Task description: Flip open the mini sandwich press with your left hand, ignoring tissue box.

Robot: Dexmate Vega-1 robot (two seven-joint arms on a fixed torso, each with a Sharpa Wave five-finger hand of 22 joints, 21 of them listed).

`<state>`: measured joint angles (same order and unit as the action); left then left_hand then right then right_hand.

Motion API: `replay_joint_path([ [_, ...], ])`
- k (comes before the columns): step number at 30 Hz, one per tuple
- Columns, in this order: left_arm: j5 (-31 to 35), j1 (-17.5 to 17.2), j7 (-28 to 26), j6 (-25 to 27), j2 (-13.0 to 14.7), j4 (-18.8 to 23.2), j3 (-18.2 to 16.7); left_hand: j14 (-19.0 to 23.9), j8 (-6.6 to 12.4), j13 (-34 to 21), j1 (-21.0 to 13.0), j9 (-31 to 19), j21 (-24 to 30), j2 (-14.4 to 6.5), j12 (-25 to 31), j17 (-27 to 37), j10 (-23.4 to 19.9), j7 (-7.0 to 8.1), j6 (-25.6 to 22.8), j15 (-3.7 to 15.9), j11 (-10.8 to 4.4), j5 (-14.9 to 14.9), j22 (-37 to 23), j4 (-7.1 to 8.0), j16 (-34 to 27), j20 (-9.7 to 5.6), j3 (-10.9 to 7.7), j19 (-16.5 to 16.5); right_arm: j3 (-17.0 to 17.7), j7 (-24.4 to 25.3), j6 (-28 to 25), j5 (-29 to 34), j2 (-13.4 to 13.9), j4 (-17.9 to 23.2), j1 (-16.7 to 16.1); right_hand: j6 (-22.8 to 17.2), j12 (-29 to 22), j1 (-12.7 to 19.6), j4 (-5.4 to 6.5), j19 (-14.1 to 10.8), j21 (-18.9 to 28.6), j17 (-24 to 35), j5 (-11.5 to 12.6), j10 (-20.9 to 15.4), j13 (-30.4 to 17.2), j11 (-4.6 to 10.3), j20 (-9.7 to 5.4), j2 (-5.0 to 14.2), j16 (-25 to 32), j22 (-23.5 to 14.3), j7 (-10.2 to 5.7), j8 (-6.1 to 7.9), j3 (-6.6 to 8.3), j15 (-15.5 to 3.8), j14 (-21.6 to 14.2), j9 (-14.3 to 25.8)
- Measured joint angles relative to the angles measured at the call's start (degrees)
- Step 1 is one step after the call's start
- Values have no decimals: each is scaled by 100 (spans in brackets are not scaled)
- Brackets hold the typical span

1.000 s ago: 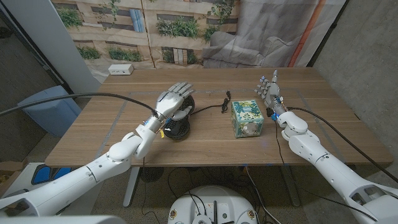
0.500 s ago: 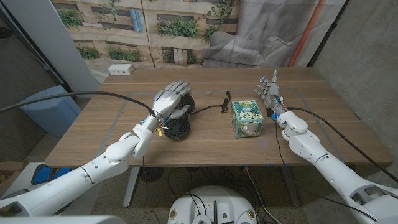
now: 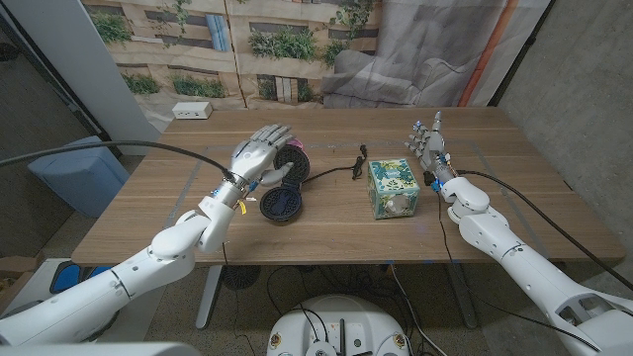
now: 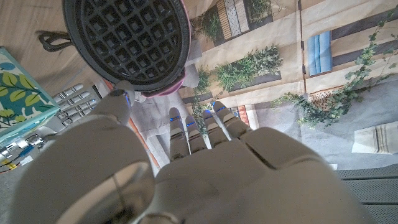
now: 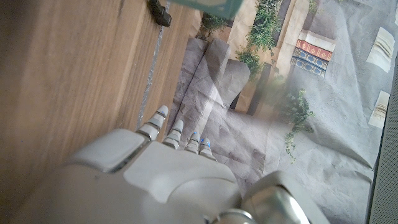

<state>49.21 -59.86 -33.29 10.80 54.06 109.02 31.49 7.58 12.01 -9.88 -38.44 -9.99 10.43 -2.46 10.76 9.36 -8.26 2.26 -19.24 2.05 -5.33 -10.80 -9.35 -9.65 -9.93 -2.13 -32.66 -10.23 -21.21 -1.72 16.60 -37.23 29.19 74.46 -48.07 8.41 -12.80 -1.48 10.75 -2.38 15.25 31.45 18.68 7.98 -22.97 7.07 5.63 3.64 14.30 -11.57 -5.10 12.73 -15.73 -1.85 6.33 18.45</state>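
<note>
The mini sandwich press stands open on the table's middle left. Its round black base [image 3: 280,205] lies face up, and its pink-rimmed lid [image 3: 294,160] is raised behind it. My left hand [image 3: 257,153] hovers just left of the lid, fingers spread and holding nothing. In the left wrist view the lid's black grid plate [image 4: 127,37] sits just past the fingertips of my left hand [image 4: 186,168]. My right hand [image 3: 430,146] stands upright over the right side of the table, fingers apart and empty; the right wrist view shows its palm side.
A green floral tissue box [image 3: 392,187] stands right of the press, between my two hands. The press's black cable [image 3: 341,168] runs from the lid toward the box. A white power strip [image 3: 192,110] lies at the far left edge.
The lid has stayed open, baring the base plate. My left hand has moved left, off the press. The right arm has not moved.
</note>
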Motion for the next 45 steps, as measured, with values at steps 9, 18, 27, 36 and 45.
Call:
replay_joint_path([
  [9, -525, -293, -17, -163, 133, 148, -446, 0, -44, 0, 90, 0, 0, -26, 0, 0, 0, 72, 73, 0, 0, 22, 0, 46, 0, 0, 110, 0, 0, 0, 1, 1, 0, -1, 0, 0, 0, 0, 0, 0, 0, 0, 0, 0, 0, 0, 0, 0, 0, 0, 0, 0, 0, 0, 0, 0],
  [18, -1531, -335, 98, -466, -86, -17, -790, 0, -88, 0, 177, 0, 0, -69, 0, 12, 0, 80, 125, 0, 0, 44, -14, 94, 0, 0, 157, 0, 0, 0, 2, 1, 1, -1, 0, 0, 0, 0, 0, 0, 0, 0, 0, 0, 0, 0, 0, 0, 0, 0, 0, 0, 0, 0, 0, 0],
  [27, -2452, -147, 333, -844, -417, -404, -968, -32, -116, 0, 340, 0, 0, -112, 0, 12, 13, 39, 166, 32, 13, 66, -13, 131, 0, -1, 242, 5, 0, 2, 2, 1, 1, 0, -2, 0, 0, 0, 0, 0, 0, 0, 0, 0, 0, 0, 0, 0, 0, 0, 0, 0, 0, 0, 0, 0],
  [36, -3384, 93, 583, -1334, -753, -924, -1045, -63, -133, 0, 521, 0, 0, -142, 0, 11, 44, 38, 249, 1, 44, 66, -13, 190, 0, 1, 349, 86, -1, 3, 3, 2, 1, 1, -3, 0, 0, 0, 0, 0, 0, 0, 0, 0, 0, 0, 0, 0, 0, 0, 0, 0, 0, 0, 0, 0],
  [45, -4026, 225, 720, -1680, -1019, -1344, -1081, -179, -165, 0, 805, 0, 0, -244, -40, 11, 85, 82, 475, 11, 85, 66, -13, 268, 0, -7, 507, 221, -1, 4, 4, 2, 1, 3, -6, 0, 0, 0, 0, 0, 0, 0, 0, 0, 0, 0, 0, 0, 0, 0, 0, 0, 0, 0, 0, 0],
])
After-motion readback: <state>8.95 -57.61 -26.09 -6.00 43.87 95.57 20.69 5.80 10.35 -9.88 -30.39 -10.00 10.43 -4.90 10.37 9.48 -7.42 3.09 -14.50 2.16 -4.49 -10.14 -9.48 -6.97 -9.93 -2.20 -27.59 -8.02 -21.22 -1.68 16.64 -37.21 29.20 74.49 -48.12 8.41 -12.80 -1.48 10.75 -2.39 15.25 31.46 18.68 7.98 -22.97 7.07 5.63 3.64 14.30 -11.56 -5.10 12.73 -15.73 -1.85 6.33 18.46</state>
